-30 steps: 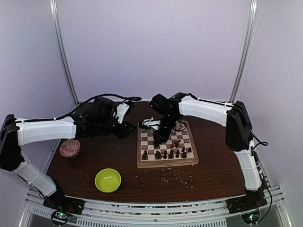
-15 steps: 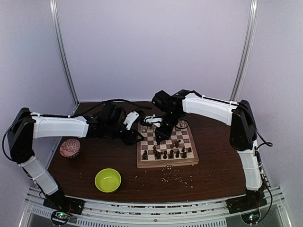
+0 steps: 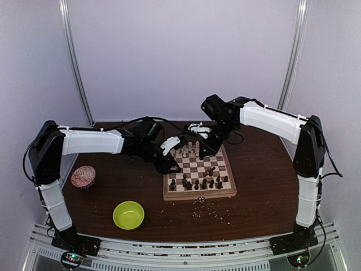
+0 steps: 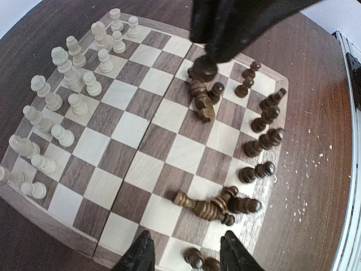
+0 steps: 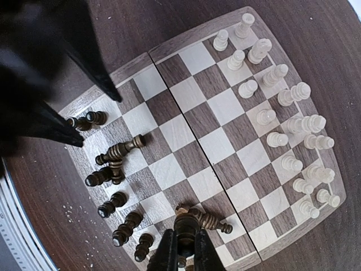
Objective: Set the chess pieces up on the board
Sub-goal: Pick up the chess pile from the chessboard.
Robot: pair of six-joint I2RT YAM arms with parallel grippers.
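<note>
Right end effector (image 5: 181, 240) was clenched on a dark piece (image 4: 204, 69) above the board (image 3: 198, 195). Left end effector (image 4: 186, 255) hung released over the board's edge. Pale pieces (image 4: 73, 84) stood along one side; dark pieces (image 4: 256, 144) stood or lay opposite.

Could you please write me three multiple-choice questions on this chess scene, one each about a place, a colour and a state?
1. Where is the lime-green bowl? A on the floor; B on the table, left of the board; C atop an arm.
2. What colour are the toppled pieces? A cream; B dark brown; C green.
3. The left gripper is: A open; B shut on a piece; C shut on the bowl.
Key: B, it rests on the table; B, only dark pieces lie flat; A, its fingers stand apart.
</note>
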